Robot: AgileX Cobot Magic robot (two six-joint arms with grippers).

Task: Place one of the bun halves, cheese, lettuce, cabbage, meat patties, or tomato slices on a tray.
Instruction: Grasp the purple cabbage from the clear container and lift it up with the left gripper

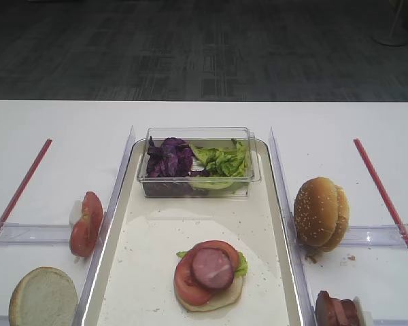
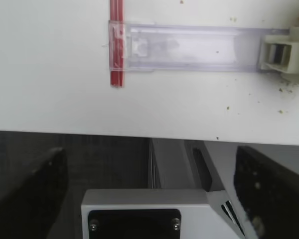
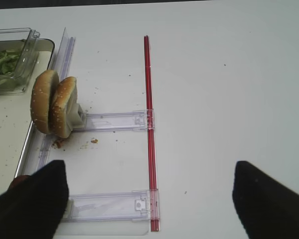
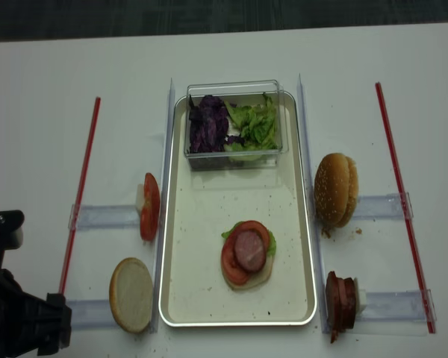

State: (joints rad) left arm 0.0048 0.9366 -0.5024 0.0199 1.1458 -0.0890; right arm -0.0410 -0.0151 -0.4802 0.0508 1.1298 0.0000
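The burger on the tray [image 4: 181,298] is part-built: a pale bun half carries lettuce [image 1: 241,263], two tomato slices [image 1: 190,278] and one meat patty [image 1: 213,267] on top, so the step in hand looks like choosing and fetching the next layer. The left end effector [image 2: 149,189] hangs past the near edge of the white surface [image 2: 50,74], its dark fingers [image 2: 30,184] spread as wide as they go with nothing between them; a clear plastic rack [image 2: 189,47] and a red strip [image 2: 116,42] lie ahead of it. The flat-cut bun half [image 4: 131,293] lies on the surface ahead of it and to its right, just beside the tray's left rim, and the upright tomato slices [image 4: 150,206] stand further ahead on that side. The right end effector [image 3: 149,194] is also empty, fingers [image 3: 32,199] well apart, with the two sesame bun tops [image 3: 54,105] standing on edge ahead to its left, beside the tray's right rim; spare meat patties [image 4: 341,302] sit nearer, at its left. The clear box [image 1: 197,163] at the far end of the tray holds purple cabbage [image 1: 168,157] and more lettuce. A likely next move is for the left arm to go forward, over the far end of the left red strip.
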